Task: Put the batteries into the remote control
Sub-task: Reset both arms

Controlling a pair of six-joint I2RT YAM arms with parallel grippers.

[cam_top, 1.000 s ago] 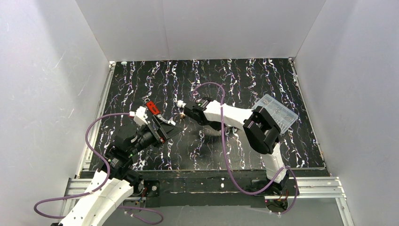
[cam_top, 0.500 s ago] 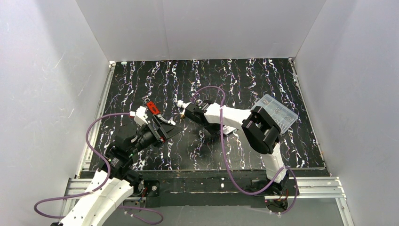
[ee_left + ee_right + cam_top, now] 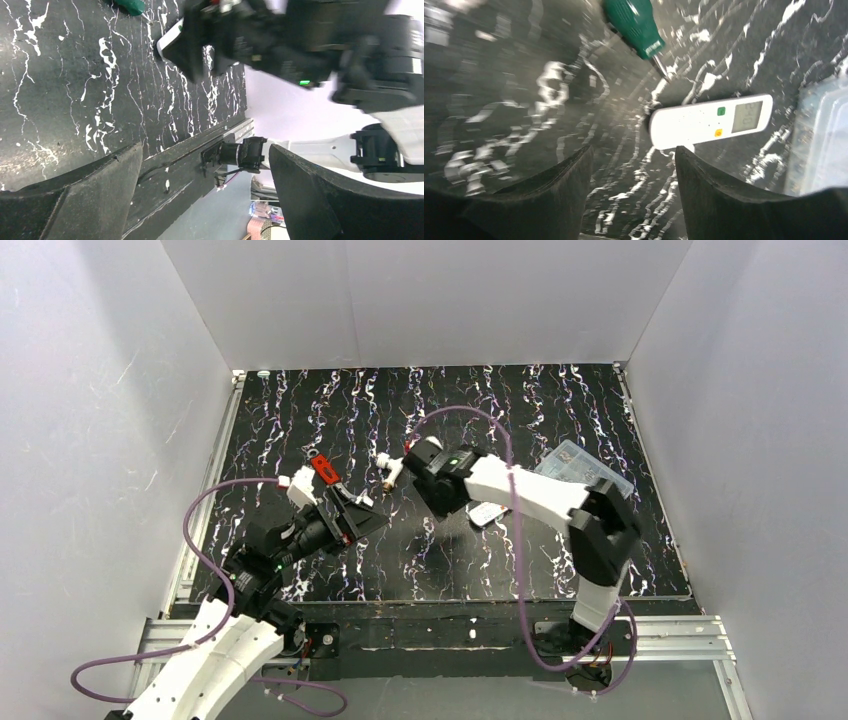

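Right hand (image 3: 631,160) hung over the counter (image 3: 749,50), jaws spread, nothing in them. Left hand (image 3: 204,152) gaped wide, and that one was empty too. The remote control (image 3: 709,122) lay flat, buttons and screen up, near the screwdriver (image 3: 636,22) tip and just beside the clear box (image 3: 824,135). It looked light, stiff, slick plastic, best pinched across its long edges near the middle, with the battery recess probably underneath. What the box held, I couldn't tell. The batteries were nowhere to be seen.

The remote control (image 3: 711,121) lies on the table (image 3: 744,45) between screwdriver (image 3: 636,22) and box (image 3: 824,140) (touching neither).
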